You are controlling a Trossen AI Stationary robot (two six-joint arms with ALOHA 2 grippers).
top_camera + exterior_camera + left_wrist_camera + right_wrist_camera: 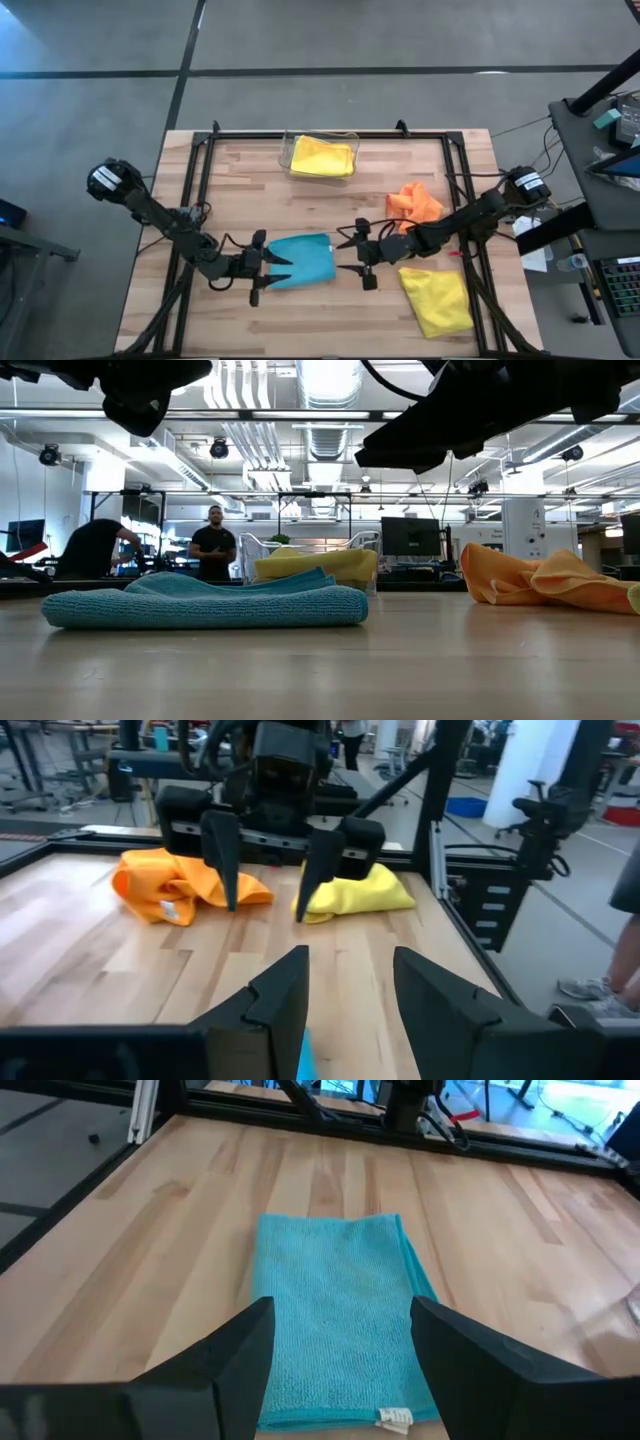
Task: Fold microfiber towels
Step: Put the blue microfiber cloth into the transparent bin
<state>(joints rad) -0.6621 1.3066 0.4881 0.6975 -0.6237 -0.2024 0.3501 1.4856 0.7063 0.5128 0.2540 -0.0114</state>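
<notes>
The light blue towel [300,262] lies near the front edge of the bench [240,190], about midway along it, doubled over into a flat rectangle with its edges roughly matched (a small white tag shows at one corner in the right wrist view). It looks folded at least once; whether another fold is intended cannot be judged from here. A yellow towel [322,157] sits in the clear plastic bin [291,151] at the middle of the back edge, apparently folded and put away.

Two cloths look untouched: the orange towel [414,204] lies crumpled toward the right edge, and a second yellow towel [437,299] lies loosely spread near the front right corner. So roughly half the visible work appears done.

The left gripper [262,267] hovers at the blue towel's left end, fingers spread and holding nothing. The right gripper [358,258] hovers just off the towel's right end, also spread and empty.

A pale green towel is not to be seen in any view; it may lie under the yellow one in the bin, but that cannot be told. The low view partly hides the bin's contents behind the blue towel, and both arms are cut off at its top. People stand in the room beyond, well apart from the bench.
</notes>
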